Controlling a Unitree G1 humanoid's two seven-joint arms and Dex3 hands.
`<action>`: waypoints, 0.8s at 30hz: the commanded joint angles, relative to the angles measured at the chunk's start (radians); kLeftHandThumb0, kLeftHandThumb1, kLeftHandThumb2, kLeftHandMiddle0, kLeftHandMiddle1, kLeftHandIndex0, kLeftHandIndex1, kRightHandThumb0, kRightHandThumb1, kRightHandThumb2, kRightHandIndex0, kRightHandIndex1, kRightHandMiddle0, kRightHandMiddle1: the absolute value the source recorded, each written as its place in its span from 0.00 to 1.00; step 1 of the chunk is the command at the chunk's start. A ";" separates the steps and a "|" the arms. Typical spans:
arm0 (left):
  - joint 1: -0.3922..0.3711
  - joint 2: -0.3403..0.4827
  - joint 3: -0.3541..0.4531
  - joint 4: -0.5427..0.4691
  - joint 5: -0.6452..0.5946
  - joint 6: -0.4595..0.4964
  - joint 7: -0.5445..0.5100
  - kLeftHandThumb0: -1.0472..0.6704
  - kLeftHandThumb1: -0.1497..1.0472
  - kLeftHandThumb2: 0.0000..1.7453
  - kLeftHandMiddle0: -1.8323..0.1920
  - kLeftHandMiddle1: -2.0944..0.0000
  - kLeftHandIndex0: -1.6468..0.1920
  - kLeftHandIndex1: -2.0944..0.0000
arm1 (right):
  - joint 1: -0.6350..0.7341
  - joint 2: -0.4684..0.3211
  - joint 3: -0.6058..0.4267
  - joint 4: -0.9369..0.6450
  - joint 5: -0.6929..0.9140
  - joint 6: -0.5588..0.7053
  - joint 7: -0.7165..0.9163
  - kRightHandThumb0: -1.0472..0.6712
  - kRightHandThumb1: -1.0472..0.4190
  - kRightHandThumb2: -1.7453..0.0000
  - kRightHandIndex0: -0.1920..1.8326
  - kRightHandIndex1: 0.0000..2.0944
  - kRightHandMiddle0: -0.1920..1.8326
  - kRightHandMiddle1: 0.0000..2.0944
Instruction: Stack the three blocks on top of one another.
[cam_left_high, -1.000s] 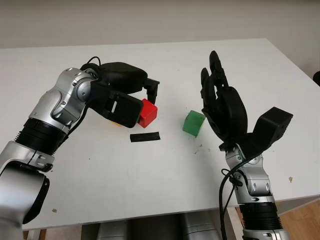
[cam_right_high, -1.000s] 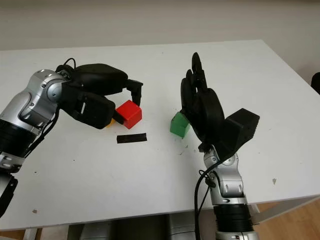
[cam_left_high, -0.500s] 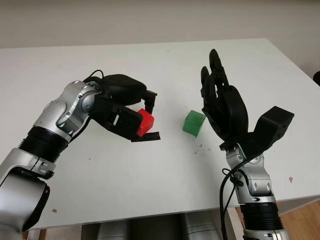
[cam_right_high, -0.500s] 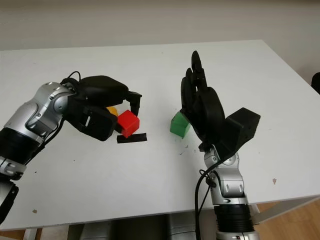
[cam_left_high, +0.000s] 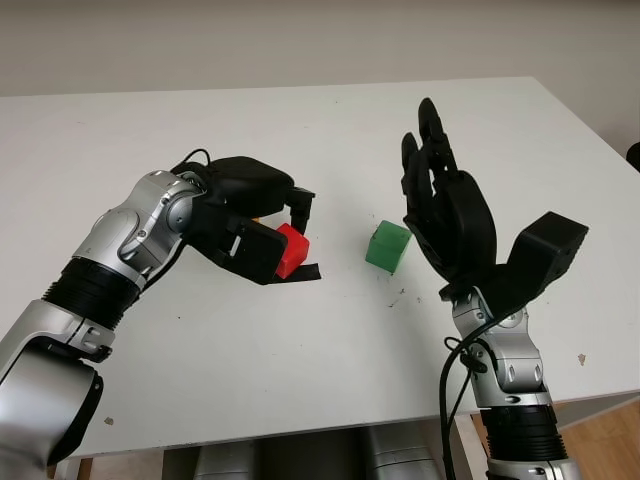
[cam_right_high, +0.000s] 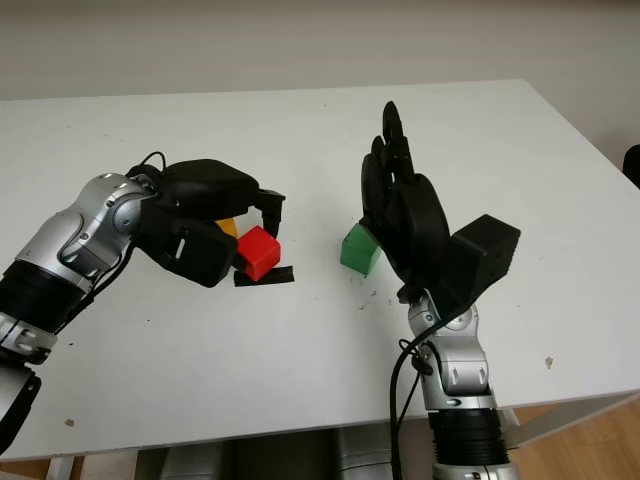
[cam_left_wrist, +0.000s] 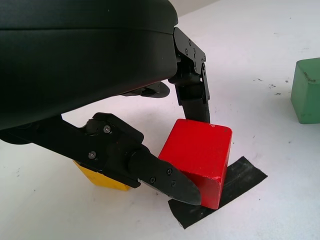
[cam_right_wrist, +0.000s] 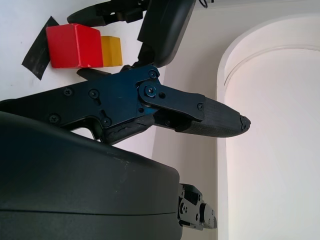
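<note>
Left hand (cam_left_high: 262, 222): fingers closed around the red block (cam_left_wrist: 197, 157), gripping it from opposite sides.
Red block: low over the black tape strip (cam_left_wrist: 235, 182) on the counter (cam_left_high: 300, 340).
Yellow block (cam_left_wrist: 100, 179): just beside the red one, under the left hand.
Green block (cam_left_high: 387, 247): on the counter, near the right hand.
Right hand (cam_left_high: 445, 215): raised upright, holding nothing.

Since 1 s ago, the red block (cam_left_high: 290, 250) has been carried by the left robot hand (cam_left_high: 262, 232) down and slightly toward the frame's lower centre, onto the black strip (cam_left_high: 303, 273); the yellow block (cam_right_high: 228, 227) is uncovered behind it.
</note>
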 joint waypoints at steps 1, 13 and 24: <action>-0.001 -0.007 -0.004 0.008 0.000 -0.005 0.016 0.36 0.93 0.03 0.75 0.97 0.69 0.31 | 0.002 -0.006 0.001 -0.024 -0.001 0.008 -0.001 0.19 0.00 0.61 0.00 0.00 0.00 0.00; -0.017 -0.013 -0.024 0.045 0.018 -0.026 0.027 0.36 0.93 0.03 0.77 0.98 0.67 0.33 | 0.007 -0.002 -0.001 -0.029 -0.004 0.011 -0.009 0.18 0.00 0.61 0.00 0.00 0.00 0.00; -0.017 -0.012 -0.034 0.051 0.035 -0.029 0.018 0.26 0.88 0.03 0.91 0.98 0.68 0.78 | 0.009 -0.003 0.002 -0.032 -0.004 0.013 -0.015 0.18 0.00 0.61 0.00 0.00 0.00 0.00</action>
